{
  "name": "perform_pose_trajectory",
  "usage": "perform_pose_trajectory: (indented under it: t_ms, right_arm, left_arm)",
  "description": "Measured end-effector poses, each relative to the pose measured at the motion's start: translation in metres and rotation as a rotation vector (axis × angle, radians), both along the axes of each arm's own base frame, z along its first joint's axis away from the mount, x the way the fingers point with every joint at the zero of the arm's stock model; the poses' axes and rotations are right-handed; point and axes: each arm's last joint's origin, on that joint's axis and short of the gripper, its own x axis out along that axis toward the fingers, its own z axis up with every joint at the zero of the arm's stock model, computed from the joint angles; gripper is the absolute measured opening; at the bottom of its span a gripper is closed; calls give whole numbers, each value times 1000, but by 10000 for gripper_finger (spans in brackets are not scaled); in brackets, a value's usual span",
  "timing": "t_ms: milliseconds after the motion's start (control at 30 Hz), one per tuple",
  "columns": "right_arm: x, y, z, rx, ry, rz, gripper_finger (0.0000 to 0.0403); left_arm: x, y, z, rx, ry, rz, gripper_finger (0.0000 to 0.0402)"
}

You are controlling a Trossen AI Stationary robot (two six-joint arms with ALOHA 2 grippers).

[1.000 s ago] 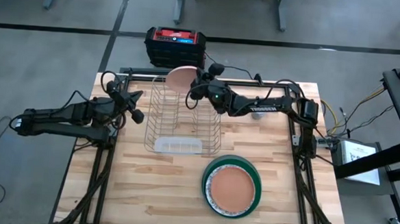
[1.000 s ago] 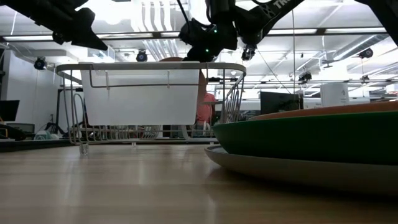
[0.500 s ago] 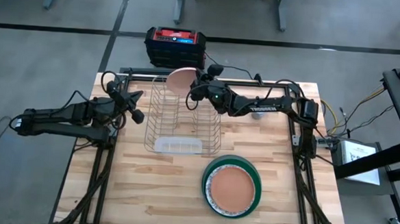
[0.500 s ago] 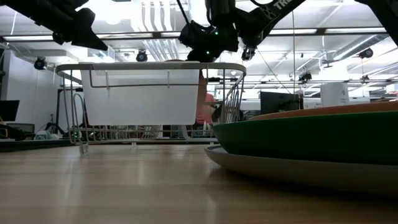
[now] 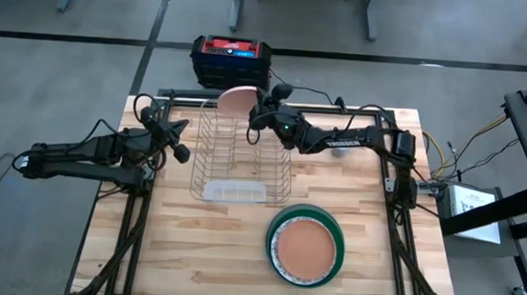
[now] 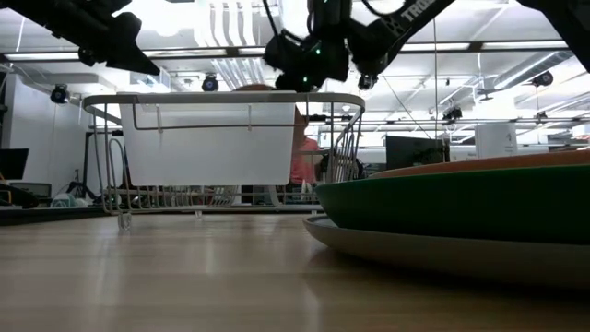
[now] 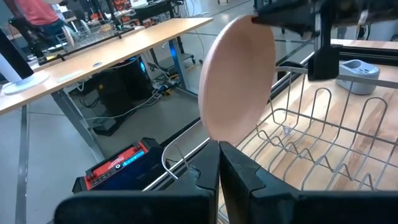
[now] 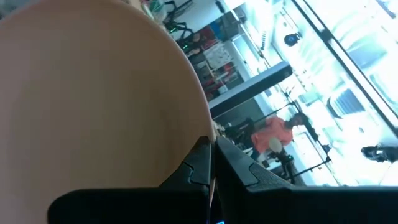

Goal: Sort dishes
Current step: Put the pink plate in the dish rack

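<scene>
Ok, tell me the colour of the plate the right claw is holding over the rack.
Salmon-pink plate, plain with no pattern; the left wrist view shows it best.

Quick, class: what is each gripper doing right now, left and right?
Left gripper: shut, empty, beside the wire rack.
Right gripper: shut on the salmon-pink plate, above the rack.

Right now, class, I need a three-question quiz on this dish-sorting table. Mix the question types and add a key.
1. True or false: the right gripper is shut on the round salmon-pink plate.
2. Over which end of the silver wire rack does that plate hang: A, far end; B, end with the clear tray?
3. What colour is the largest plate in the stack near the table's front edge?

Key: 1 true; 2 A; 3 dark green.
</scene>
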Motion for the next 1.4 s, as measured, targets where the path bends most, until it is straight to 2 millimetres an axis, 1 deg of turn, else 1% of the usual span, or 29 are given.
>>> perform_pose_trajectory:
  t_ms: [167, 467, 600, 733, 867, 1067, 1233, 1400]
  right_arm:
    - [5, -1, -15, -10, 43, 2, 0]
    - [8, -1, -28, 17, 68, -1, 1]
    - [8, 1, -30, 35, 76, -17, 15]
    - [8, 2, -31, 50, 60, -36, 42]
    - [7, 3, -27, 66, 23, -63, 72]
    - [5, 8, -15, 69, -22, -79, 116]
    - [10, 12, -3, 56, -49, -68, 139]
    - [16, 17, 9, 56, -23, -50, 153]
  left_arm:
    - [0, 0, 0, 0, 1, 0, 0]
    - [0, 0, 0, 0, 1, 0, 0]
    - [0, 0, 0, 0, 1, 0, 0]
    - [0, 0, 0, 0, 1, 0, 0]
    - [0, 0, 0, 0, 1, 0, 0]
    - [2, 0, -1, -1, 12, 0, 0]
    - [4, 0, -2, -1, 22, 0, 0]
    - [4, 0, -2, 0, 25, -1, 0]
